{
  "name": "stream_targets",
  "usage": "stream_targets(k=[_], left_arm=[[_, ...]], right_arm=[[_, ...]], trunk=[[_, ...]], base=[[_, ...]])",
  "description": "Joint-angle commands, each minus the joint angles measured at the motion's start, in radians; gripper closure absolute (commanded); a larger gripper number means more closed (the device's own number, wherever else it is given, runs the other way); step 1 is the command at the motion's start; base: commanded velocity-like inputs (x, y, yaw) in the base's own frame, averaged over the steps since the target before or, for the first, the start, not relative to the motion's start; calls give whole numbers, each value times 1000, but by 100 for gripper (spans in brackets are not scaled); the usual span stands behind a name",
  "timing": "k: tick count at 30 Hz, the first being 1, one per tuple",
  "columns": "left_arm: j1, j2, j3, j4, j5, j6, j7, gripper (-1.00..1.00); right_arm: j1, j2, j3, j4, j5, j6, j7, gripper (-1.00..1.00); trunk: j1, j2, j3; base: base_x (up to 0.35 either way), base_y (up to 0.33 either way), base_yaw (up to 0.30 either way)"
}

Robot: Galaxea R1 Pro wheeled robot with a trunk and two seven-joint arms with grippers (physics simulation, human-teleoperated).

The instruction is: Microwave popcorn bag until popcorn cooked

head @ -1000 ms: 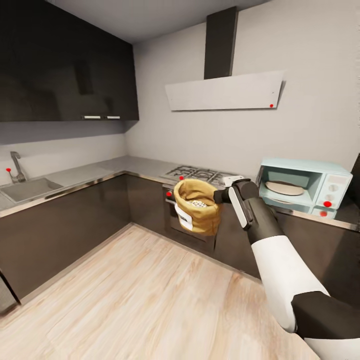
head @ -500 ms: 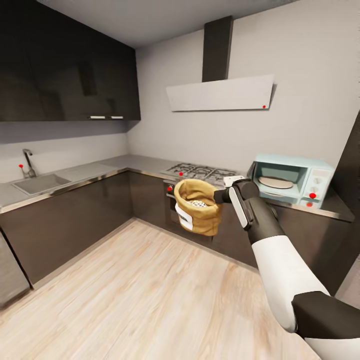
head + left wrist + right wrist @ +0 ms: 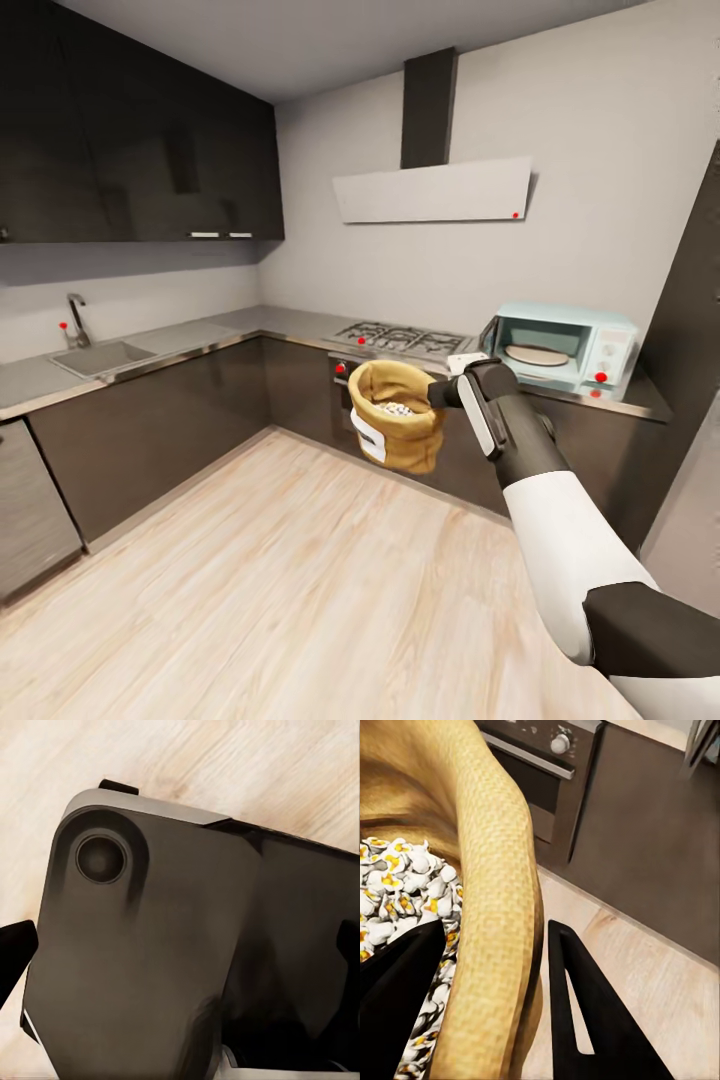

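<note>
The right gripper pinches the popcorn bag by its rim, one finger inside. Transport step: the microwave at two o'clock stands open, needing an approach. The left gripper's state cannot be told.

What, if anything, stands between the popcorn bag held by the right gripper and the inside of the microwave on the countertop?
Nothing visible blocks the way. The right gripper holds the popcorn bag by its rim in the air above the floor. The microwave stands on the countertop past the hob, and its door appears open, showing the turntable inside.
</note>
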Motion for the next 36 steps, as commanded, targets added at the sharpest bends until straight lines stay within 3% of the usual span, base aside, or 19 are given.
stream_targets(k=[1,8,17,24,36], left_arm=[[0,0,1,0,5,-2,-1,-100],[0,0,1,0,5,-2,0,-100],[0,0,1,0,5,-2,0,-100],[0,0,1,0,5,-2,0,-100],[0,0,1,0,5,-2,0,-100]], right_arm=[[-1,0,1,-1,-2,4,-6,100],[-1,0,1,20,-1,4,-7,100],[-1,-13,0,21,-1,4,-8,100],[-1,-53,1,22,-1,4,-8,100],[0,-80,0,42,-1,4,-8,100]], trunk=[[-1,-1,-1],[-1,-1,-1],[-1,-1,-1],[-1,-1,-1],[-1,-1,-1]], base=[[-336,0,0],[-11,0,-27],[0,0,-228],[0,0,-246],[0,0,-246]])
